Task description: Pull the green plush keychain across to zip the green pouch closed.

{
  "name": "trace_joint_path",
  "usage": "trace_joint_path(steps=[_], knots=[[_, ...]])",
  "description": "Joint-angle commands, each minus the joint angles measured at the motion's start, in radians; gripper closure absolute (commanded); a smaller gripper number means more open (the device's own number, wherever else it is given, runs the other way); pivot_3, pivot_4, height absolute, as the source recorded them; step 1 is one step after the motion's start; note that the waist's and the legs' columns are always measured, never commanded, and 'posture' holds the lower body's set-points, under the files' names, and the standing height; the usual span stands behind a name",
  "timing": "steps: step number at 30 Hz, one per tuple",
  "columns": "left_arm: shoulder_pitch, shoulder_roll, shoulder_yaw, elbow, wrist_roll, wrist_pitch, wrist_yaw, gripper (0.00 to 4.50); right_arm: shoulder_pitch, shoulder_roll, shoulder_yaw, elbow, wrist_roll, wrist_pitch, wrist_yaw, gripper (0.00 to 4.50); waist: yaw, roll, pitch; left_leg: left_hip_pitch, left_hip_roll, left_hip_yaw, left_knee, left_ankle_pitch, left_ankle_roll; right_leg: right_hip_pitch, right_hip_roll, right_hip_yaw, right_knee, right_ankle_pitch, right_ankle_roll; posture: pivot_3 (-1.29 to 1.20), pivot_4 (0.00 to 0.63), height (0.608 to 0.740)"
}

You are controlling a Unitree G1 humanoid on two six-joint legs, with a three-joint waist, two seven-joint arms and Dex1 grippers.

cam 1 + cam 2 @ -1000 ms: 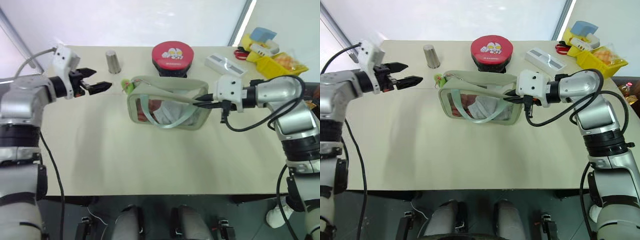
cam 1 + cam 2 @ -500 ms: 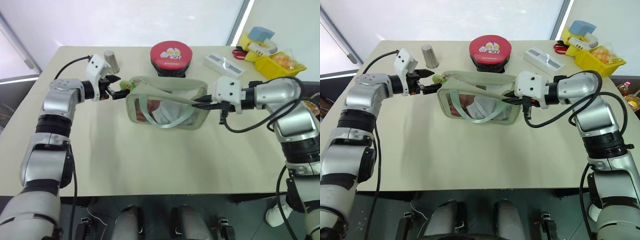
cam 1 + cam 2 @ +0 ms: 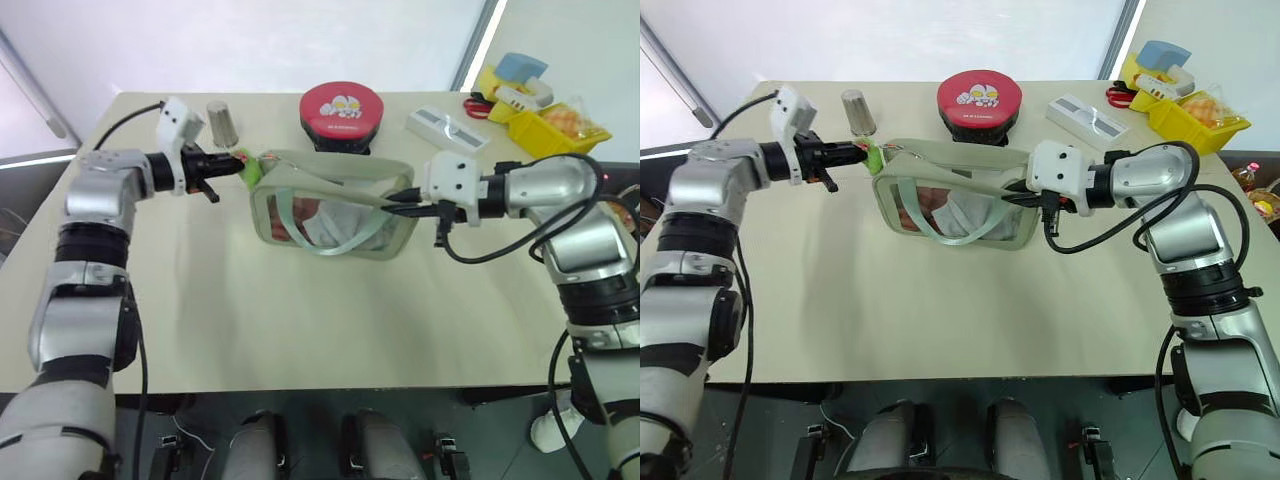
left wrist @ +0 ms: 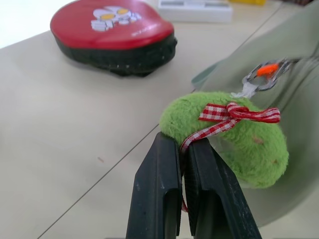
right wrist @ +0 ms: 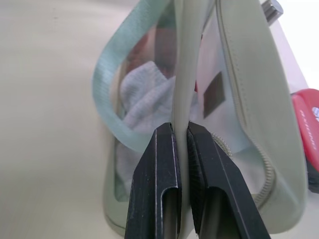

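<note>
The pale sage-green rectangular pouch (image 3: 335, 212) with clear plastic sides stands near the middle of the beige counter (image 3: 300, 320), its zipper mouth gaping along the top. Through the plastic, red and white contents show, too jumbled to identify. At its left end sits the small lime-green fuzzy plush keychain (image 4: 227, 137), tied with a red-and-white checked ribbon and clipped to the zipper pull. The left gripper (image 4: 183, 149) has its jaws clamped on the edge of the plush and its ribbon. The right gripper (image 5: 180, 135) has its jaws clamped on the pouch's top rim at the opposite end; the mint strap handle (image 5: 107, 104) loops beside it.

Behind the pouch, close by, rests a round red case (image 3: 342, 113) with a cartoon print; any lettering on it is unreadable. A small metal cup (image 3: 221, 122) stands just behind the left gripper. A white flat box (image 3: 449, 128) and yellow bins (image 3: 545, 125) crowd the far right corner. The counter in front of the pouch lies wide open.
</note>
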Motion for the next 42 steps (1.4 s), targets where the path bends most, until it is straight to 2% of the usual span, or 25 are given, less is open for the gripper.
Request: trace_joint_path(steps=[1, 4, 8, 11, 17, 20, 25, 32, 38, 42], knots=[[0.022, 0.07, 0.035, -0.215, -0.074, 0.117, -0.062, 4.46, -0.035, 0.01, 0.003, 0.042, -0.022, -0.042, -0.013, 4.5, -0.001, 0.0, 0.0, 0.0, 0.0, 0.0, 0.0, 0.0, 0.0, 0.0, 0.0, 0.0, 0.0, 0.0, 0.0, 0.0, 0.15, 0.74], [0.024, 0.086, 0.035, -0.317, -0.109, 0.175, -0.072, 4.46, -0.054, 0.024, 0.009, 0.079, -0.031, -0.067, -0.014, 4.5, 0.002, 0.0, 0.0, 0.0, 0.001, 0.0, 0.0, 0.0, 0.0, 0.0, 0.0, 0.0, 0.001, 0.0, 0.0, 0.0, 0.15, 0.74], [0.012, 0.034, 0.019, -0.38, -0.124, 0.199, -0.02, 4.46, -0.067, 0.044, 0.016, 0.096, -0.035, -0.083, -0.014, 4.5, 0.005, 0.0, 0.0, 0.0, 0.001, -0.001, 0.0, 0.0, 0.0, 0.0, -0.001, 0.0, 0.001, 0.0, 0.0, 0.0, 0.15, 0.74], [0.005, -0.015, -0.003, -0.379, -0.102, 0.177, 0.023, 4.46, -0.068, 0.053, 0.015, 0.091, -0.037, -0.085, -0.011, 4.5, 0.004, 0.0, 0.0, 0.0, 0.001, -0.001, 0.0, 0.0, 0.0, 0.0, -0.001, 0.0, 0.001, 0.0, 0.0, 0.0, 0.15, 0.74], [-0.036, -0.091, -0.024, -0.26, -0.033, 0.08, 0.117, 4.46, -0.057, 0.053, 0.012, 0.069, -0.035, -0.076, -0.011, 4.5, 0.001, 0.0, 0.0, 0.001, 0.0, 0.0, 0.0, 0.0, 0.0, 0.0, 0.0, 0.001, 0.001, 0.0, 0.0, 0.0, 0.15, 0.74], [-0.045, -0.094, -0.032, -0.243, -0.026, 0.055, 0.101, 3.39, -0.049, 0.045, 0.008, 0.065, -0.036, -0.076, -0.012, 4.5, 0.001, 0.0, 0.0, 0.001, 0.0, 0.0, 0.0, 0.0, 0.0, 0.0, 0.0, 0.001, 0.001, 0.0, 0.0, 0.0, 0.15, 0.74], [-0.054, -0.055, -0.03, -0.265, -0.026, 0.06, 0.059, 0.99, -0.049, 0.044, 0.008, 0.075, -0.041, -0.084, -0.016, 4.5, 0.001, 0.0, 0.0, 0.001, 0.0, 0.0, 0.0, 0.0, 0.0, 0.0, 0.0, 0.001, 0.001, 0.0, 0.0, 0.0, 0.15, 0.74], [-0.039, 0.052, -0.005, -0.371, -0.066, 0.143, -0.007, 0.99, -0.058, 0.058, 0.015, 0.097, -0.048, -0.104, -0.024, 4.5, 0.002, 0.0, 0.0, 0.001, 0.0, 0.0, 0.0, 0.0, 0.0, 0.0, 0.0, 0.001, 0.001, 0.0, 0.0, 0.0, 0.15, 0.74], [0.139, 0.152, 0.002, -0.578, -0.124, 0.238, -0.051, 0.99, -0.067, 0.063, 0.013, 0.11, -0.049, -0.113, -0.024, 4.5, 0.0, 0.0, 0.0, 0.002, 0.001, 0.0, 0.0, 0.0, 0.0, 0.0, -0.001, 0.002, 0.002, 0.0, 0.0, 0.0, 0.15, 0.74], [0.24, 0.135, -0.027, -0.614, -0.067, 0.182, 0.026, 0.99, -0.08, 0.066, 0.015, 0.124, -0.051, -0.12, -0.021, 4.5, 0.003, 0.0, 0.0, 0.003, 0.001, 0.0, -0.001, 0.0, 0.0, 0.002, -0.001, 0.002, 0.003, 0.0, 0.0, 0.0, 0.15, 0.74]])
